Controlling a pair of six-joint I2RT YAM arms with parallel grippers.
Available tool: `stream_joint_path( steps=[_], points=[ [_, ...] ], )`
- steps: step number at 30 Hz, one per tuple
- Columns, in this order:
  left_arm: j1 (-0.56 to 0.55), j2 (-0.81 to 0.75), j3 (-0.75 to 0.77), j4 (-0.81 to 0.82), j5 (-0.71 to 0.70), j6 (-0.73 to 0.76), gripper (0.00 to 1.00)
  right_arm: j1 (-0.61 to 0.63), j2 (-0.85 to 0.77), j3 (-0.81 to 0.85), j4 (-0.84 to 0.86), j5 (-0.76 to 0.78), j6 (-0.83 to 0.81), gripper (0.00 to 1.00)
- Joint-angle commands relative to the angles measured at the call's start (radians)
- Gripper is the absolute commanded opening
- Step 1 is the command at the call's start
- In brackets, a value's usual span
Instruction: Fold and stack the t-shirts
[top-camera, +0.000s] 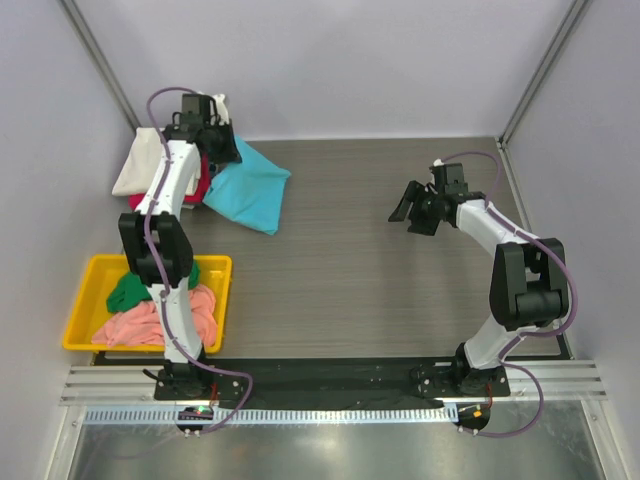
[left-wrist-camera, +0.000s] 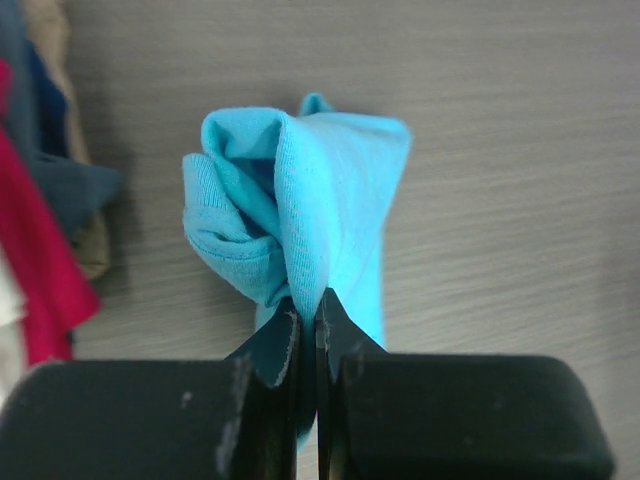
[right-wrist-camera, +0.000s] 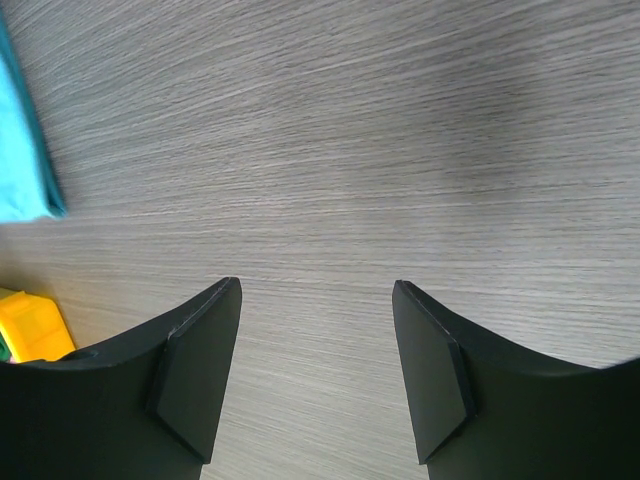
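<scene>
Pinches a fold of the turquoise shirt (left-wrist-camera: 300, 200) in the left pincer (left-wrist-camera: 318, 318), fingers pressed tight with only cloth between them. Holds that bunched end up, folds puffed out just past the fingertips, over the surface (left-wrist-camera: 520, 150). Reaches to the far-left corner in the top view, with the rest of the turquoise shirt spreading right and toward the near side, hanging above the wood. Works right beside a pile of other shirts: cream shirt (top-camera: 138, 165) furthest left, red shirt (top-camera: 200, 188) touching the turquoise edge and partly hidden under the arm. Shows a dark blue cloth (left-wrist-camera: 70, 180) too in the left wrist view, between the red and a beige strip; cannot tell what it is.

Holds the right pincer (right-wrist-camera: 316, 300) spread well apart, gripping nothing, fingers pointed over bare wood on the right side of the surface. Hangs well apart from the turquoise shirt, catching only its edge at the left border of the right wrist view.

Carries the pink shirt (top-camera: 140, 325) and green shirt (top-camera: 128, 290) crumpled in the yellow tray (top-camera: 95, 268) at near left, green toward the far side, pink in the near part, both partly behind the left arm.
</scene>
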Motion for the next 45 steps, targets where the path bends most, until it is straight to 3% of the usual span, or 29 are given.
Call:
stream_joint_path(
  steps=[1, 29, 45],
  points=[
    [0.037, -0.026, 0.13, -0.081, -0.016, 0.045, 0.0, 0.007, -0.029, -0.011, 0.011, -0.017, -0.016, 0.68],
    [0.149, -0.158, 0.388, -0.117, -0.068, 0.071, 0.0, 0.011, 0.005, -0.01, 0.045, -0.06, -0.003, 0.68],
    [0.216, -0.126, 0.37, -0.084, -0.038, 0.07, 0.0, 0.026, 0.02, -0.018, 0.068, -0.08, 0.004, 0.68]
  ],
)
